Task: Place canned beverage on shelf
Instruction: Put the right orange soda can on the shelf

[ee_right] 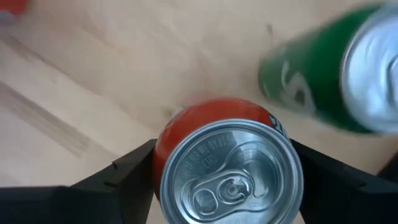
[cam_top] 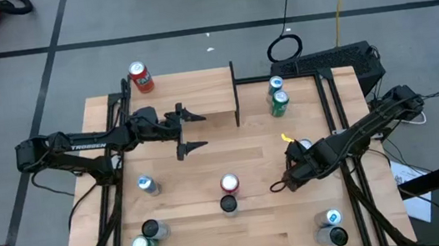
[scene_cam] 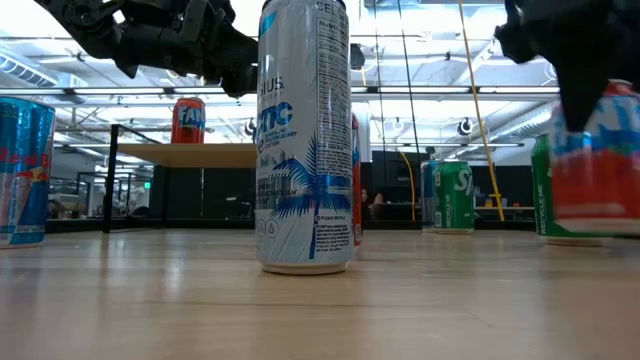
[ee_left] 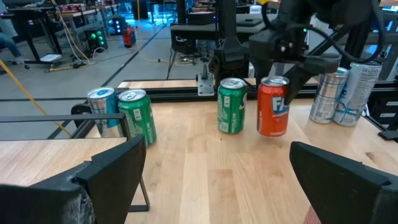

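Over on the right side of the high view, the right gripper [cam_top: 297, 170] holds an orange-red aluminium soda can [ee_right: 227, 162], and the right wrist view looks straight onto its silver pull-tab lid with one dark finger [ee_right: 127, 171] on either side, gripping the can. A green soda can [ee_right: 323, 81] stands just beside it, blurred. From the left wrist view the same orange-red can [ee_left: 272, 106] is held up off the wooden tabletop [ee_left: 205, 174] with that green can [ee_left: 232, 106] close beside it and the right arm gripping it from above. The left gripper [cam_top: 194, 130] hangs at upper centre-left of the high view, fingers spread wide and holding nothing, just in front of the small light-wood shelf with black metal uprights [cam_top: 199, 92] at the top centre of the table. Another red soda can [cam_top: 141, 77] stands at the upper left, by the shelf's left end; in the low view it shows on top of the shelf board [scene_cam: 190, 153]. Near the shelf's right end, two cans, one silver-blue [cam_top: 275, 87] and one green [cam_top: 280, 103], stand touching. In the low view a tall white-and-blue slim can [scene_cam: 305, 135] fills the middle foreground.
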